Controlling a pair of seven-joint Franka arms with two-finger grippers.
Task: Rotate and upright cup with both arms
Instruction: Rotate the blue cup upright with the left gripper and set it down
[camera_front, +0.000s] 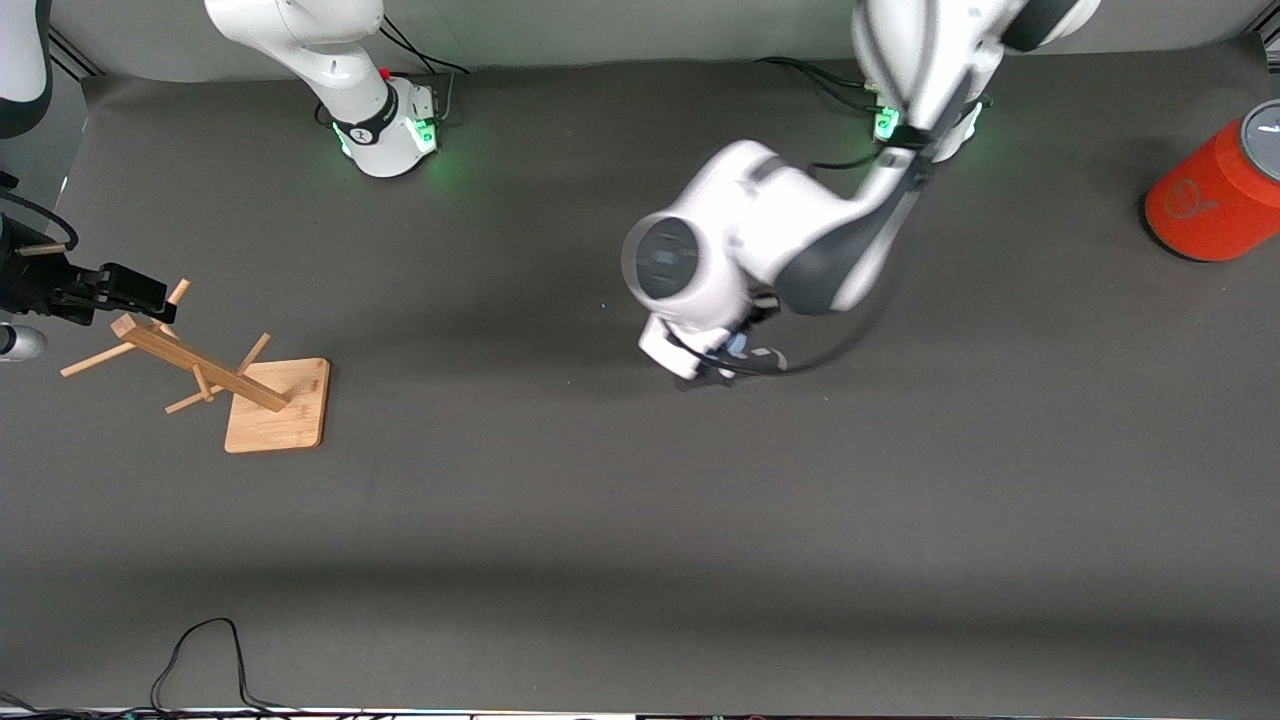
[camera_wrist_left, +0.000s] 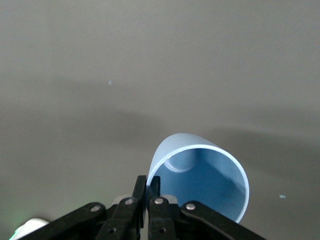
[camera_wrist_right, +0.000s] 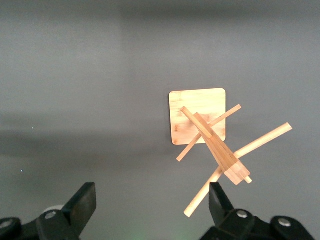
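Observation:
The pale-blue cup (camera_wrist_left: 200, 180) is held by its rim, its open mouth facing the left wrist camera. My left gripper (camera_wrist_left: 147, 187) is shut on the cup's rim, one finger inside and one outside. In the front view the left gripper (camera_front: 735, 362) is over the middle of the table, and only a bit of the cup (camera_front: 737, 346) shows under the arm. My right gripper (camera_wrist_right: 152, 202) is open and empty, up above the wooden rack (camera_wrist_right: 212, 142). In the front view the right gripper (camera_front: 150, 290) is at the right arm's end of the table.
The wooden peg rack (camera_front: 215, 375) on its square base stands toward the right arm's end. A large orange cylinder with a grey lid (camera_front: 1215, 195) lies at the left arm's end. A black cable (camera_front: 200, 660) lies by the table edge nearest the front camera.

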